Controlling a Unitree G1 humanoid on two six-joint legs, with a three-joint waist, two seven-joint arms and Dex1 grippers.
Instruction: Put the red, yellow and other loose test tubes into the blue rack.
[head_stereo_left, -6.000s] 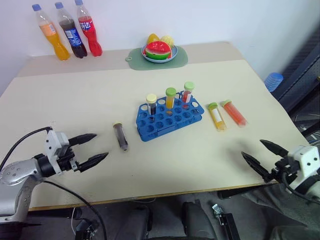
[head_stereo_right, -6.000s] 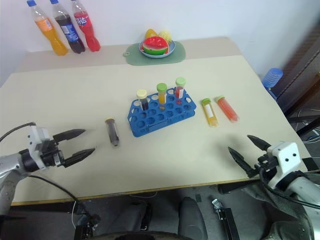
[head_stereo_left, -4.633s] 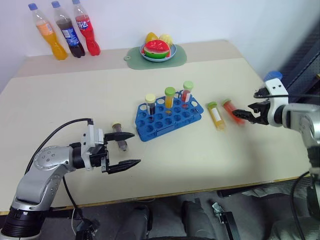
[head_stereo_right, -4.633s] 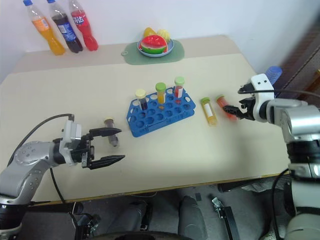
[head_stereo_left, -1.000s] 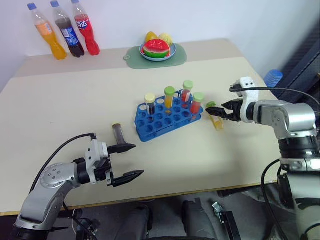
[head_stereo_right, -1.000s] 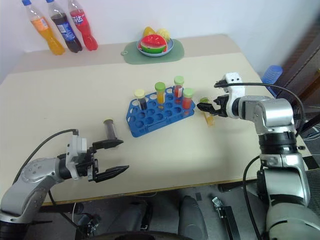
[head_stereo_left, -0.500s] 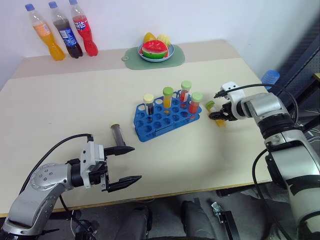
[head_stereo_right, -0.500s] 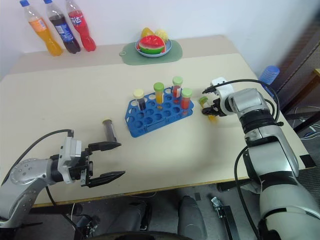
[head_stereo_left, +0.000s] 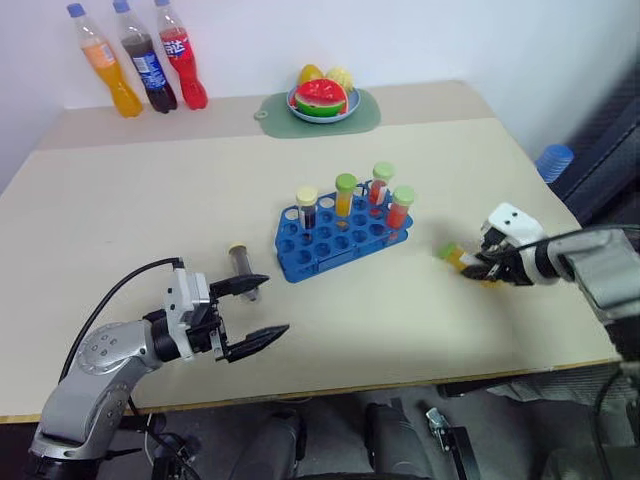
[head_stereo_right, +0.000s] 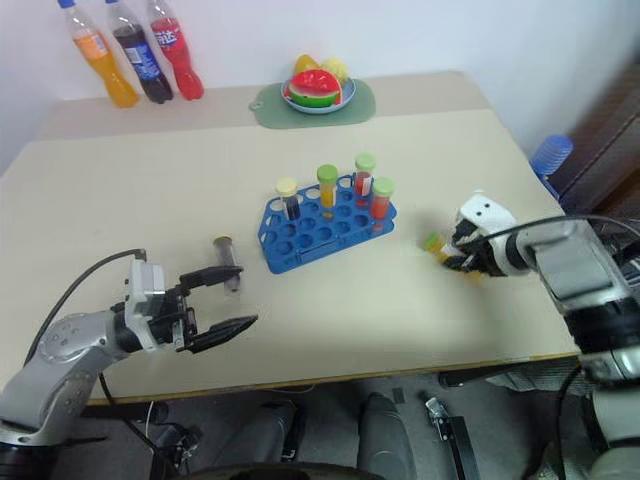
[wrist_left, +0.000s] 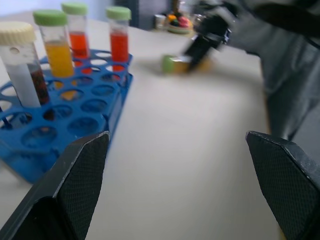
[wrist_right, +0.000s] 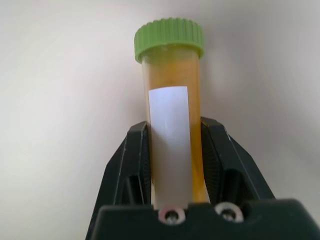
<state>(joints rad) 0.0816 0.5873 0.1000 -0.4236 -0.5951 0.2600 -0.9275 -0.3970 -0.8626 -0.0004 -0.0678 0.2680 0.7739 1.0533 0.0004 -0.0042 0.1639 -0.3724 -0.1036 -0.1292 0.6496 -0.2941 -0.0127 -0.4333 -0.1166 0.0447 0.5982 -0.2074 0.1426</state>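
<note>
While clamped lengthwise in right pincer | yellow tube cap points outward | left pincer agape

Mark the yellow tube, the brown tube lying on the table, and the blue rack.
yellow tube (wrist_right: 172, 125): right wrist view, white label, held in right hand.
brown tube (head_stereo_left: 241, 262): left eye view, mid-body.
blue rack (head_stereo_left: 335, 245): left eye view, top grid.

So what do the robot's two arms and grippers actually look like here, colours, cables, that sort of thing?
Both arms are silver-grey metal with rounded joint housings. Each wrist carries a white block ahead of black parts. The left gripper has two black, tapered, pointed fingers with a fine cross-hatched texture. A black cable loops over the left arm. The right gripper is black too, and a thin black cable runs along the right arm.
</note>
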